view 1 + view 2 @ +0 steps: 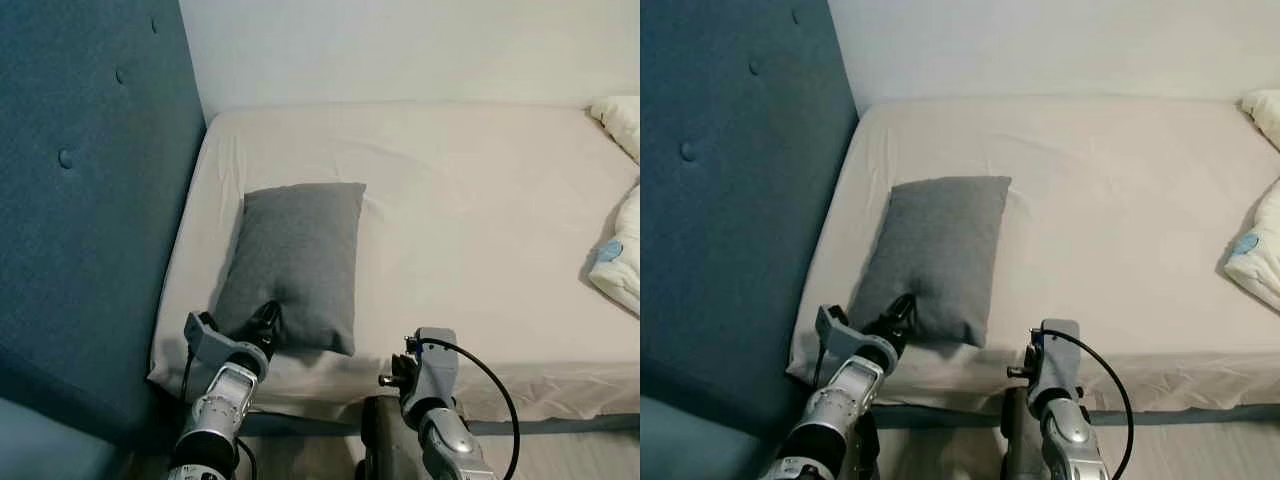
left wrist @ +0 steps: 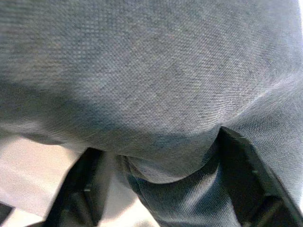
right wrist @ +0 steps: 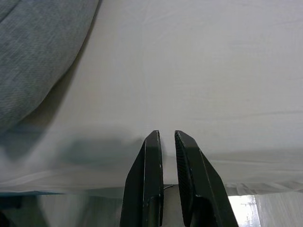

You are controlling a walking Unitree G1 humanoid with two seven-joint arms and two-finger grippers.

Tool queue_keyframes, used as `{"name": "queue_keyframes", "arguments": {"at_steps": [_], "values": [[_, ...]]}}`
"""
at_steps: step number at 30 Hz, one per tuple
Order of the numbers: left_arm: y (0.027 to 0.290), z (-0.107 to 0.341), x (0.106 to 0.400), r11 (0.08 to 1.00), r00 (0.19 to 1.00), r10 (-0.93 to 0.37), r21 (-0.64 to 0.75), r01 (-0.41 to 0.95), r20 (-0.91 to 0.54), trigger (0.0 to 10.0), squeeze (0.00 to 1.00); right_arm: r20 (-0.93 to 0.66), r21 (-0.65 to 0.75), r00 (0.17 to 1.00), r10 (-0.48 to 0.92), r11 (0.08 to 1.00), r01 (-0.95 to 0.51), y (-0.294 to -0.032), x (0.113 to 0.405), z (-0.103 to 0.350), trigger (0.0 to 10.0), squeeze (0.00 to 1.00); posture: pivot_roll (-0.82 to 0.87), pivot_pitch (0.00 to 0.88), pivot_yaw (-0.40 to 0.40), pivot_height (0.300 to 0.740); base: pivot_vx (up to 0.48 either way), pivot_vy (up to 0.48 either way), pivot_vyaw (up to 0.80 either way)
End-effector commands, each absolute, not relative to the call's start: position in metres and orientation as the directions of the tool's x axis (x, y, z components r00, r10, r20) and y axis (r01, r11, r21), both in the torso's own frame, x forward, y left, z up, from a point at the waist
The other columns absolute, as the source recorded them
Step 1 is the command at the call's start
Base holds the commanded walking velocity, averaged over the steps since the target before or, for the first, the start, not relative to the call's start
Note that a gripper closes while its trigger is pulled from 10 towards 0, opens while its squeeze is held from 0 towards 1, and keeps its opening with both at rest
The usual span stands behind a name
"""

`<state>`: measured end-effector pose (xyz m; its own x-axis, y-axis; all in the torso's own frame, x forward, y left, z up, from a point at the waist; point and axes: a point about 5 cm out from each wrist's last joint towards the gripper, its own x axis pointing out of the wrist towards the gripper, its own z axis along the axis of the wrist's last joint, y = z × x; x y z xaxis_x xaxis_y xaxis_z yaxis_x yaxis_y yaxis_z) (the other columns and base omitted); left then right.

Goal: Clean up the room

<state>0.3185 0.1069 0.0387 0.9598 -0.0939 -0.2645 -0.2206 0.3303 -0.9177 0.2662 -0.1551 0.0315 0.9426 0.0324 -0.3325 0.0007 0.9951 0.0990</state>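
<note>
A grey pillow (image 1: 298, 262) lies on the bed (image 1: 470, 230), a soft rectangular cushion in a finely woven, slightly speckled fabric, plump in the middle and tapering to pinched corners. It sits near the bed's front edge, at the end close to the headboard (image 1: 85, 190), with its long side running away from the front edge. The bed is covered by a smooth cream sheet with faint creases, and the sheet hangs in small folds over the front edge. The headboard is a tall panel upholstered in teal cloth with button tufts pressed into it. At the far end of the bed from the headboard, a rumpled white duvet (image 1: 622, 250) with a small pale-blue patch is cut off by the frame, so its full shape cannot be made out. The left gripper (image 1: 266, 318) is at the pillow's near corner by the front edge of the bed; in the left wrist view its black fingers (image 2: 244, 182) stand apart on either side of a bunched fold of the grey fabric, open around that corner, though the fingertips themselves are buried in the cloth and hard to see. The right gripper (image 3: 164, 138) hangs at the bed's front edge, further from the headboard than the pillow; its two long, flat, glossy black fingers are nearly pressed together with only a thin slit between them, holding nothing, pointing over the bare sheet.
</note>
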Motion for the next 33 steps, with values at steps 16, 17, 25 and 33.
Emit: {"name": "queue_keyframes", "arguments": {"at_steps": [16,17,25,33], "values": [[0.036,0.081,0.334,0.29,0.973,-0.211,-0.957,-0.026,-0.09,0.0,0.0,-0.348,0.121,0.937,0.026,0.992,0.018,-0.154,0.267,0.027,10.0,0.0,-0.06,0.266,-0.029,0.585,0.0,0.0,0.0],[0.036,0.088,0.337,0.291,0.974,-0.223,-0.957,0.017,-0.05,0.0,0.0,-0.342,0.124,0.939,0.024,0.992,0.019,-0.154,0.268,0.029,10.0,0.0,-0.06,0.265,-0.031,0.585,0.0,0.0,0.0],[0.024,0.121,0.35,0.437,0.937,-0.331,-0.861,0.26,0.115,0.0,0.0,-0.327,0.128,0.945,0.021,0.991,0.023,-0.155,0.27,0.031,10.0,0.0,-0.06,0.267,-0.034,0.585,0.0,0.0,0.0],[0.049,0.146,0.37,0.71,0.963,-0.229,-0.653,0.265,0.142,0.0,0.0,-0.318,0.13,0.948,0.013,0.991,0.03,-0.156,0.272,0.032,10.0,0.0,-0.06,0.269,-0.028,0.585,0.0,0.0,0.0]]}}
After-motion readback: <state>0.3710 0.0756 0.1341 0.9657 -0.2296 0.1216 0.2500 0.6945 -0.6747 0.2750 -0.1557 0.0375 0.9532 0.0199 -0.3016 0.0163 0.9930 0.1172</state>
